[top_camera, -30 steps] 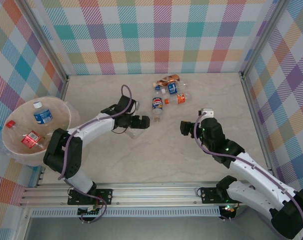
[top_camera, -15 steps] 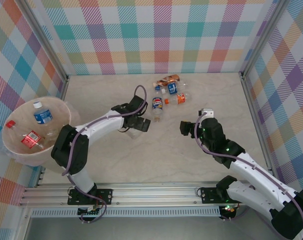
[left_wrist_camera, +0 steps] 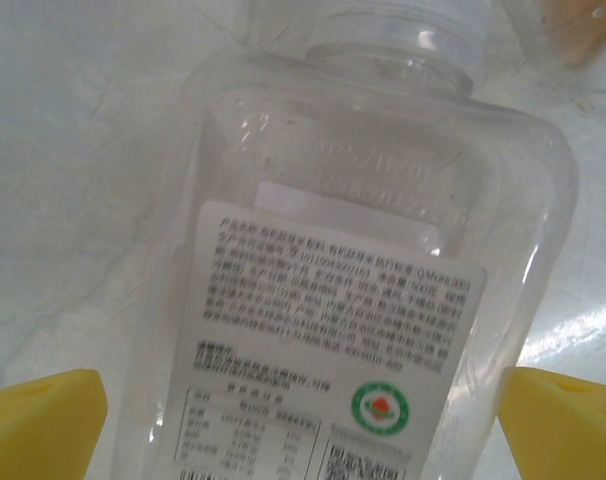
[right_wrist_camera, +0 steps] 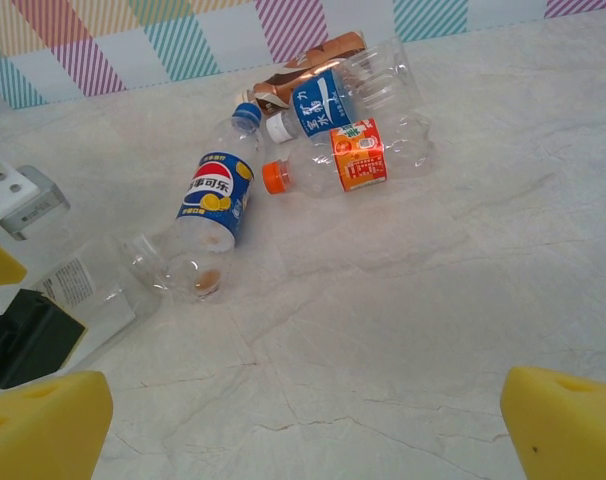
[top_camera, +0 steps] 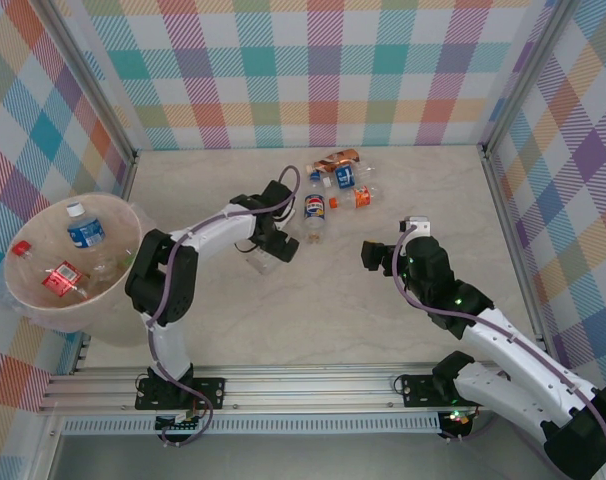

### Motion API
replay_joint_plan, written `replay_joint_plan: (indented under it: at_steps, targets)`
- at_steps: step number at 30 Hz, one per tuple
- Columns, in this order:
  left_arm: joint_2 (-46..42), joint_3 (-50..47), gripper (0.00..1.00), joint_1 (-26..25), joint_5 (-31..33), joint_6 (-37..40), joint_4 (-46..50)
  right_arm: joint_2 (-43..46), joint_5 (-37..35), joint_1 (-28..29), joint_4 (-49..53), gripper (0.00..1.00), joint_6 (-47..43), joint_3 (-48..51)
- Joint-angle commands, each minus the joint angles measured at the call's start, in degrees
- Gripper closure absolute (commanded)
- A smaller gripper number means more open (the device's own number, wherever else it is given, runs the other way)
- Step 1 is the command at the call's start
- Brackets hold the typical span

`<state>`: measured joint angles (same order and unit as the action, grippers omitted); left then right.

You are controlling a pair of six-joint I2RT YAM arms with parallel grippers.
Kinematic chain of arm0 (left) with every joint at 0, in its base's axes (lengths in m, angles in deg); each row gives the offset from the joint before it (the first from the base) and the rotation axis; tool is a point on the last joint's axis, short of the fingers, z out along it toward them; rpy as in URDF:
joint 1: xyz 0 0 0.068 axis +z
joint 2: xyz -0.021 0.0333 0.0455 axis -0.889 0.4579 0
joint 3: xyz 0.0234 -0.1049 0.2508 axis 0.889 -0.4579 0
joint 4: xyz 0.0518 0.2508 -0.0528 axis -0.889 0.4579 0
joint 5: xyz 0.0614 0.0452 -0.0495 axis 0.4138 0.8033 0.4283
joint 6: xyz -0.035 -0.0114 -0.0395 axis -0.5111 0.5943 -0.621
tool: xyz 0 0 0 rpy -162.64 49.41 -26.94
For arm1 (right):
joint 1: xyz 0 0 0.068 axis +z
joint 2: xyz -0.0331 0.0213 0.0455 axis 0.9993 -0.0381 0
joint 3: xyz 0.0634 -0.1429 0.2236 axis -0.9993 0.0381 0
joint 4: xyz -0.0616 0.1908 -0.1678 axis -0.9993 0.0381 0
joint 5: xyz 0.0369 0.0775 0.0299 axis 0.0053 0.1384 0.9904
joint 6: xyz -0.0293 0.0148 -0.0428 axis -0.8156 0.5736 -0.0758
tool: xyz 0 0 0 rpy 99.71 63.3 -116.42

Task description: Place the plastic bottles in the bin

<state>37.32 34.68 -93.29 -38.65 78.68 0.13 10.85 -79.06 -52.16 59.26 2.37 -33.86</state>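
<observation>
Left claw: we see our left gripper [left_wrist_camera: 303, 430] spread wide around the clear white-labelled plastic bottle [left_wrist_camera: 363, 300].
Right claw: our right gripper [right_wrist_camera: 303, 420] hangs open, empty.

Five plastic bottles [top_camera: 314, 212] lie on the table [top_camera: 383, 330], and at least three more sit inside the single bin [top_camera: 43, 308].

This looks like a robot test cell in a lab: a marble-look bench [top_camera: 333, 320] boxed in by bright checked walls [top_camera: 313, 70] on a metal frame [top_camera: 91, 85], with a left arm [top_camera: 208, 233] and right arm [top_camera: 503, 337] bolted to an aluminium rail [top_camera: 313, 385] at its near edge.
</observation>
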Motion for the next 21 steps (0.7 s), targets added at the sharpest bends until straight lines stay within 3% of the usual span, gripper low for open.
replay_joint_plan:
  at_steps: [1, 4, 12, 17, 21]
  targets:
    - [2.81, 0.88, 0.00, 0.40, -1.53, 2.64, 1.70, 0.80, -1.19, -0.07, 0.66, 0.00, 0.79, -0.57]
    - [4.07, 0.36, 0.02, 0.74, -2.44, 3.32, 1.07, 0.82, -1.38, -0.06, 0.71, 0.00, 0.57, -0.65]
    - [-2.36, -1.56, 0.23, 1.01, -0.19, 0.26, -1.58, 0.06, -1.41, -0.07, 0.06, 0.00, 0.44, -0.66]
    - [-12.81, -0.02, 0.25, 1.01, 5.88, -6.58, 2.79, -0.67, 3.00, -0.06, -4.48, 0.00, -1.84, -0.03]
    - [-22.13, 4.51, 0.25, 1.02, 17.27, -15.06, 9.73, -1.88, 8.39, -0.06, -9.27, 0.00, -4.25, 0.01]
